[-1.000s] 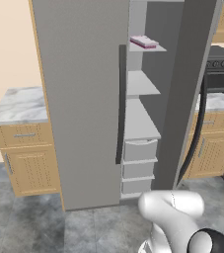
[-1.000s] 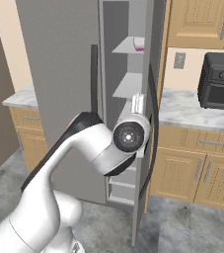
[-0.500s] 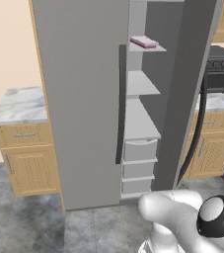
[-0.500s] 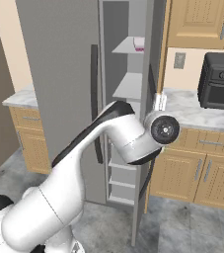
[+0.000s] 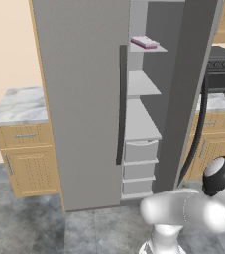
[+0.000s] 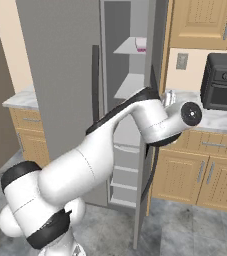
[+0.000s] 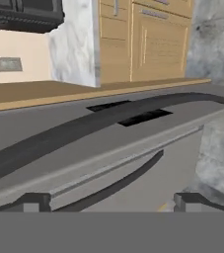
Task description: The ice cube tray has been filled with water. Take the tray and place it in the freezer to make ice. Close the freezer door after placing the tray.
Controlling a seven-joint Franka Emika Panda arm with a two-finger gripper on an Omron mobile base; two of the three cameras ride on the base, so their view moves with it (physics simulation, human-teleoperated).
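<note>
With the thin pale pink-lilac ice cube tray (image 5: 143, 41) already on the top shelf of the tall grey freezer (image 5: 84, 99), the released, wide-spread tool (image 7: 111, 201) faced its open narrow grey freezer door (image 7: 133, 148), probably next to be pushed shut

The thin pale pink-lilac ice cube tray (image 5: 144, 41) lies on the top shelf of the tall grey freezer (image 5: 84, 99); in the right base view the open grey freezer door (image 6: 150, 150) covers most of the tray (image 6: 141, 45). The water in it is too small to see. The picture's top edge cuts the freezer.
</note>
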